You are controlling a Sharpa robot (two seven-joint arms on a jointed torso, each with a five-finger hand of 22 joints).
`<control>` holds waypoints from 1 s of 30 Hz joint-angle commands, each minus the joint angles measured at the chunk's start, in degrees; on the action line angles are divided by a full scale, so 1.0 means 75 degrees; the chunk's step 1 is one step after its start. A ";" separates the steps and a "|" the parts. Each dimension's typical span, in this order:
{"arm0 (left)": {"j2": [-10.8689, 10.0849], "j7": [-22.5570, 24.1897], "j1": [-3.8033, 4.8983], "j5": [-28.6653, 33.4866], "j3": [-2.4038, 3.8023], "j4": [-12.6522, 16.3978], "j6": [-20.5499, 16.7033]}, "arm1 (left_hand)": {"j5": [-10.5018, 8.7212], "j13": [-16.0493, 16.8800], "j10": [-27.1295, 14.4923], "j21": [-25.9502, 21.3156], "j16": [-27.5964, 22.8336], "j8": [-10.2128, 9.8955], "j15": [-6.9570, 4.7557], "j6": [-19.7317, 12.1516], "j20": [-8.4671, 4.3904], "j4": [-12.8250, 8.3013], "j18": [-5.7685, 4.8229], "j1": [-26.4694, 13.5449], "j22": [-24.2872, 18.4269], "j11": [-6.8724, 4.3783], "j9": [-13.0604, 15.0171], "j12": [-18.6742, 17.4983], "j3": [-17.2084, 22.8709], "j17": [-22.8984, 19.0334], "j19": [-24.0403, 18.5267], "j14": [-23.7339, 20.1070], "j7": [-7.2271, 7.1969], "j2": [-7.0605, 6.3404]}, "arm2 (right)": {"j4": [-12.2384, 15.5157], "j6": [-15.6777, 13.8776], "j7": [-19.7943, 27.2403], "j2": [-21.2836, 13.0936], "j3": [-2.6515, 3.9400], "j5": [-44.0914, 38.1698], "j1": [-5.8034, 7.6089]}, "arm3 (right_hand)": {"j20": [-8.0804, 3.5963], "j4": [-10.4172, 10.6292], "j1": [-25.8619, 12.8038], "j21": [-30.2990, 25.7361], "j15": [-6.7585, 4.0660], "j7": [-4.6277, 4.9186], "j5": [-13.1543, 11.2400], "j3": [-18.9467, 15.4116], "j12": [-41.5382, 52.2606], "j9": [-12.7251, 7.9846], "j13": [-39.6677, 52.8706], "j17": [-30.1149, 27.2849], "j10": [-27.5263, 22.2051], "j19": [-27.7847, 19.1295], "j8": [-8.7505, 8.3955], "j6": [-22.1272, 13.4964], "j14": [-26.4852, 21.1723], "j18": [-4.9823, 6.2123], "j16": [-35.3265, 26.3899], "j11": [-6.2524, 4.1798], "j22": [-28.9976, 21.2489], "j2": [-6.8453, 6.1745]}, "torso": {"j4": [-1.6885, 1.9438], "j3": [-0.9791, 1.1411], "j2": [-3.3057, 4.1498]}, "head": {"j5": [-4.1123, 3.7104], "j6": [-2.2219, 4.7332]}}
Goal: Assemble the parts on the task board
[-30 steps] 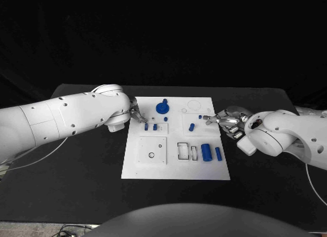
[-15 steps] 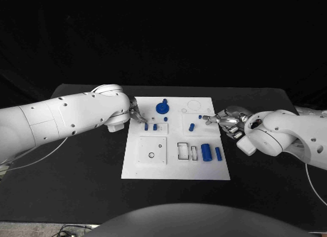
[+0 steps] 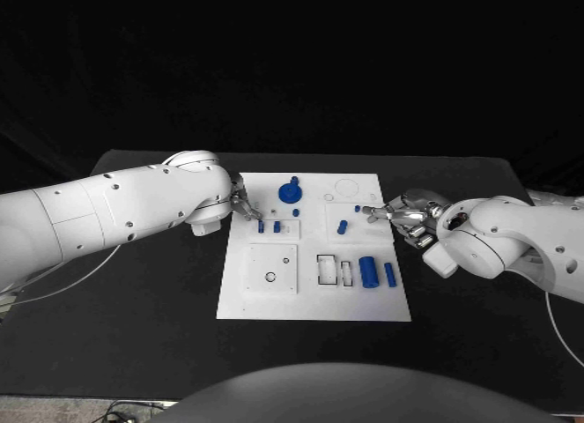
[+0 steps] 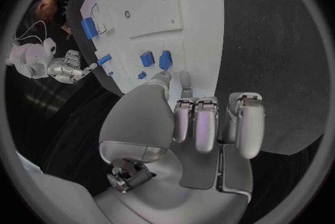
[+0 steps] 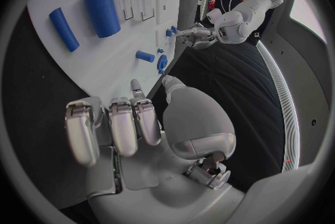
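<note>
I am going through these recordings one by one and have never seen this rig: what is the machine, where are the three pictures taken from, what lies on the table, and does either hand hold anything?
It is a robot with two white arms, each ending in a silver hand. The head view looks down from the robot's head at a black table. Each round picture comes from a camera at one wrist, behind that arm's hand.

On the table lies the white task board with small blue parts: a round knobbed piece, short pegs, and two cylinders lying near outlined slots.

The left hand rests at the board's left edge, the right hand at its right edge. Neither appears to hold anything; their fingers are partly curled.
</note>
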 commanded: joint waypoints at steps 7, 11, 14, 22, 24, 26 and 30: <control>-0.0022 0.0108 0.0002 0.0043 0.0003 0.0040 0.0057 | -0.0045 0.2013 0.0780 0.0019 0.0019 0.0032 -0.0004 -0.0010 -0.0038 -0.0005 -0.0057 -0.0001 0.2013 0.0006 -0.0007 0.0019 -0.0052 0.2012 0.0818 0.0794 0.0007 0.0006 | 0.0003 0.0057 0.0001 -0.0004 -0.0001 -0.0063 -0.0005 | 0.0065 0.0002 0.0068 0.0034 0.0050 -0.0008 0.0043 -0.0036 0.0030 0.0004 0.2011 0.2008 0.0800 0.0787 0.0030 -0.0045 0.0824 -0.0051 0.0031 0.0043 0.2010 0.0011 | -0.0005 -0.0001 -0.0005 | -0.0007 0.0001; -0.0038 0.0146 0.0002 0.0049 0.0003 0.0046 0.0053 | -0.0045 0.2013 0.0780 0.0019 0.0019 0.0032 -0.0004 -0.0010 -0.0038 -0.0005 -0.0057 -0.0001 0.2013 0.0006 -0.0007 0.0019 -0.0052 0.2012 0.0818 0.0794 0.0007 0.0006 | 0.0000 0.0054 0.0005 0.0000 -0.0001 -0.0063 -0.0005 | 0.0065 0.0002 0.0068 0.0034 0.0050 -0.0008 0.0043 -0.0036 0.0030 0.0004 0.2011 0.2008 0.0800 0.0787 0.0030 -0.0045 0.0824 -0.0051 0.0031 0.0043 0.2010 0.0011 | -0.0007 -0.0002 -0.0006 | -0.0015 0.0001; -0.0044 0.0168 0.0002 0.0065 0.0003 0.0046 0.0070 | -0.0049 0.2013 0.0780 0.0019 0.0019 0.0032 -0.0004 -0.0010 -0.0038 -0.0005 -0.0057 -0.0001 0.2013 0.0006 -0.0007 0.0019 -0.0053 0.2012 0.0818 0.0794 0.0007 0.0007 | -0.0002 0.0055 0.0004 0.0002 -0.0001 -0.0063 -0.0005 | 0.0065 0.0002 0.0068 0.0034 0.0050 -0.0008 0.0043 -0.0036 0.0030 0.0004 0.2011 0.2008 0.0800 0.0787 0.0030 -0.0045 0.0824 -0.0051 0.0031 0.0043 0.2010 0.0011 | 0.0000 0.0000 -0.0004 | -0.0022 0.0001; -0.0053 0.0225 0.0002 0.0097 0.0003 0.0054 0.0078 | -0.0084 0.2013 0.0780 0.0019 0.0019 0.0034 -0.0003 -0.0012 -0.0038 -0.0005 -0.0057 0.0000 0.2013 0.0007 -0.0007 0.0019 -0.0069 0.2012 0.0818 0.0794 0.0010 0.0005 | -0.0009 0.0059 0.0005 0.0008 -0.0001 -0.0063 -0.0005 | 0.0065 0.0002 0.0068 0.0034 0.0050 -0.0008 0.0043 -0.0036 0.0030 0.0004 0.2011 0.2008 0.0800 0.0787 0.0030 -0.0045 0.0824 -0.0051 0.0031 0.0043 0.2010 0.0011 | -0.0003 -0.0002 -0.0004 | -0.0041 0.0001; -0.0055 0.0247 0.0002 0.0114 0.0003 0.0058 0.0081 | -0.0084 0.2013 0.0780 0.0019 0.0019 0.0034 -0.0003 -0.0012 -0.0038 -0.0005 -0.0057 0.0000 0.2013 0.0007 -0.0007 0.0019 -0.0069 0.2012 0.0818 0.0794 0.0010 0.0005 | -0.0009 0.0058 0.0006 0.0010 -0.0001 -0.0063 -0.0005 | 0.0065 0.0002 0.0068 0.0034 0.0050 -0.0008 0.0043 -0.0036 0.0030 0.0004 0.2011 0.2008 0.0800 0.0787 0.0030 -0.0045 0.0824 -0.0051 0.0031 0.0043 0.2010 0.0011 | -0.0004 -0.0001 -0.0005 | -0.0042 0.0001; -0.0057 0.0263 0.0002 0.0151 0.0003 0.0067 0.0093 | -0.0084 0.2013 0.0780 0.0019 0.0019 0.0034 -0.0003 -0.0012 -0.0038 -0.0005 -0.0057 0.0000 0.2013 0.0007 -0.0007 0.0019 -0.0069 0.2012 0.0818 0.0794 0.0010 0.0005 | -0.0007 0.0056 0.0008 0.0010 -0.0001 -0.0063 -0.0006 | 0.0065 0.0002 0.0068 0.0034 0.0050 -0.0008 0.0043 -0.0036 0.0030 0.0004 0.2011 0.2008 0.0800 0.0787 0.0030 -0.0045 0.0824 -0.0051 0.0031 0.0043 0.2010 0.0011 | -0.0002 0.0001 -0.0002 | -0.0042 0.0001; -0.0058 0.0279 0.0002 0.0174 0.0003 0.0078 0.0094 | -0.0084 0.2013 0.0780 0.0019 0.0019 0.0034 -0.0003 -0.0012 -0.0038 -0.0005 -0.0057 0.0000 0.2013 0.0007 -0.0007 0.0019 -0.0069 0.2012 0.0818 0.0794 0.0010 0.0005 | -0.0011 0.0053 0.0009 0.0012 -0.0001 -0.0063 -0.0006 | 0.0065 0.0002 0.0068 0.0034 0.0050 -0.0008 0.0043 -0.0036 0.0030 0.0004 0.2011 0.2008 0.0800 0.0787 0.0030 -0.0045 0.0824 -0.0051 0.0031 0.0043 0.2010 0.0011 | -0.0003 0.0000 -0.0004 | -0.0044 0.0001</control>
